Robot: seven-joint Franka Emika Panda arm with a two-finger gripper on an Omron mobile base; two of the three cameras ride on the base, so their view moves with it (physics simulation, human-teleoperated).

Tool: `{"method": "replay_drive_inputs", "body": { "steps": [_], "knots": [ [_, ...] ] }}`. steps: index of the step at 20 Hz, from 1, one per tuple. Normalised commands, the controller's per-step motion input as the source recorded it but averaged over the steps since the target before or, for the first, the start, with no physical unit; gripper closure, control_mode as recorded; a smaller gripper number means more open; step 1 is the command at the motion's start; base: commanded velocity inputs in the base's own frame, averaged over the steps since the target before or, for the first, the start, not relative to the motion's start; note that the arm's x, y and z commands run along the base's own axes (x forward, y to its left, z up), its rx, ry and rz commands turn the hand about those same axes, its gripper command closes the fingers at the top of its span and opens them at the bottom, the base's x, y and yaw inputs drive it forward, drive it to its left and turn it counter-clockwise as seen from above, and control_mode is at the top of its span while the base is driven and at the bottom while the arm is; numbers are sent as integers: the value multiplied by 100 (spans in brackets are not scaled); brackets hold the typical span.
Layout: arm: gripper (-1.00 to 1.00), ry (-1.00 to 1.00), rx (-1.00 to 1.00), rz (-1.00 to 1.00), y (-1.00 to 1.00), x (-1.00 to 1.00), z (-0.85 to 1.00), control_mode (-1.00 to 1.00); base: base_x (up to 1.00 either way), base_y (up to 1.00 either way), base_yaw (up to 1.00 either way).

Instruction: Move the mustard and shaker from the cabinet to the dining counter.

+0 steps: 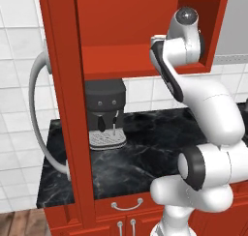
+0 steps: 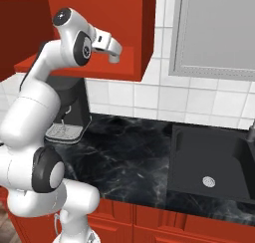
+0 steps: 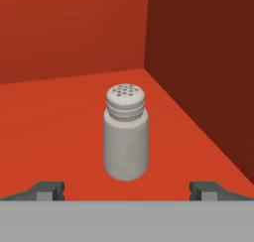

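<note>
Fingers (image 3: 49,190) mostly cropped, flanking shaker (image 3: 126,134)

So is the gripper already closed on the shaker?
No, the shaker stands upright on the cabinet floor, apart from the gripper, whose fingertips are spread wide either side.

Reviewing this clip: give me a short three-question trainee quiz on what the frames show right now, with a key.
1. True or false: the shaker stands upright on the red floor of the cabinet.
2. Multiple choice: in the hand view, how do the fingers stand relative to the shaker? A) clamped on its cap B) spread wide, one on each side, not touching it C) shut beside it
3. Short answer: what appliance sits on the dining counter below the cabinet?

Key:
1. True.
2. B; the gripper is open, with the shaker ahead of it, between the tips.
3. A dark coffee machine.
</note>
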Motion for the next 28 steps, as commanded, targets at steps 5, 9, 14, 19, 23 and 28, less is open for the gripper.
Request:
{"method": "replay_drive_inputs", "body": {
  "steps": [5,9,14,19,23,28],
  "knots": [
    [-100,0,0,0,-7,27,-2,-100,0,0,0],
    [-100,0,0,0,-6,23,-1,-100,0,0,0],
    [-100,0,0,0,-1,20,-11,-100,0,0,0],
    [-100,0,0,0,-1,16,-15,-100,0,0,0],
    [-100,0,0,0,-7,15,-12,-100,0,0,0],
    [-100,1,0,0,-8,18,-1,-100,0,0,0]
  ]
}}
